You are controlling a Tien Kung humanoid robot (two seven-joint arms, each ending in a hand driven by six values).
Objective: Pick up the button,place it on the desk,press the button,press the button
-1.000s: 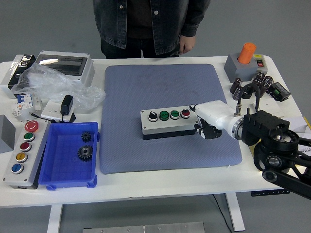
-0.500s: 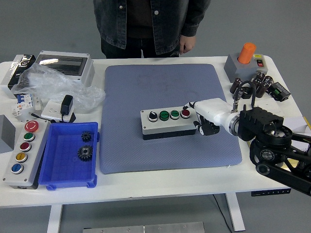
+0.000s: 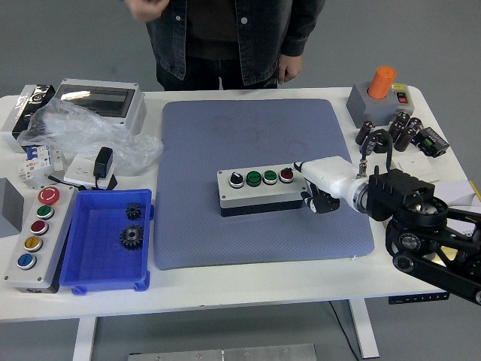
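The grey button box (image 3: 255,193) lies flat in the middle of the blue-grey mat (image 3: 225,135). Its top carries a black selector knob (image 3: 236,180), two green buttons (image 3: 261,177) and a red button (image 3: 286,174). My right hand (image 3: 316,180) is at the box's right end. Its white fingertip points at the red button and stops just right of it; I cannot tell if it touches. The other fingers are curled under and hold nothing. My left arm is out of view.
A blue bin (image 3: 83,256) with two gears and a second button box (image 3: 34,237) stand at the front left. A plastic bag (image 3: 83,135), a grey enclosure (image 3: 101,101) and a charger (image 3: 101,164) lie behind. An orange-capped switch box (image 3: 379,94) and capacitors (image 3: 391,131) are at the back right. A person (image 3: 225,37) stands at the far side.
My right hand reached left to the red button, then drew back slightly to the right. The person has raised a hand at the top left.
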